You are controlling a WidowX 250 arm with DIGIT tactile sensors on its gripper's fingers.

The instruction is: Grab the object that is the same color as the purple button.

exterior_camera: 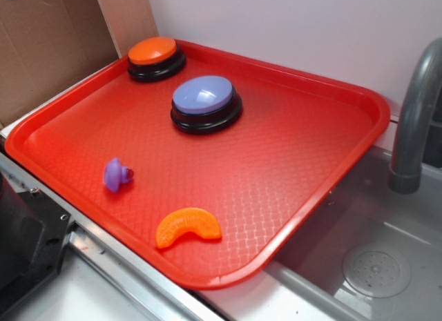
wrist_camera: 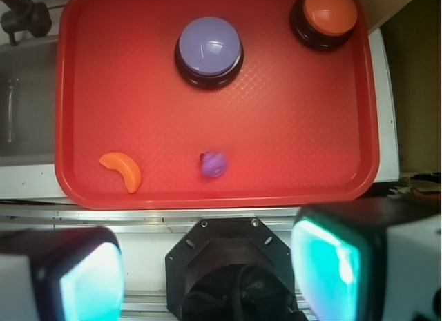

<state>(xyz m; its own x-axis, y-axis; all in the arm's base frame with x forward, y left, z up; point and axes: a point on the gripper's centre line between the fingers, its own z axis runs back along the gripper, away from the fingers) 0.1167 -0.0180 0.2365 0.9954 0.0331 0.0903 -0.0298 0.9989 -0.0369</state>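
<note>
Wrist view: fingers (wrist_camera: 88, 276) spread wide apart, empty, high over the tray's (wrist_camera: 69, 93) near rim. Purple object (wrist_camera: 213, 164) lies near-centre, orange slice (wrist_camera: 122, 170) to its left, purple button (wrist_camera: 209, 47) far. Risk: the tiny rounded cap may slip or roll if the closing is off-centre.

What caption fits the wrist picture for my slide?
Open gripper above a red tray with two buttons, a purple toy and an orange slice.

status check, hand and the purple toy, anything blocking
Hand open, high above the tray's near edge. Purple toy untouched, lying free on the tray. Orange slice well aside, nothing blocking.
</note>
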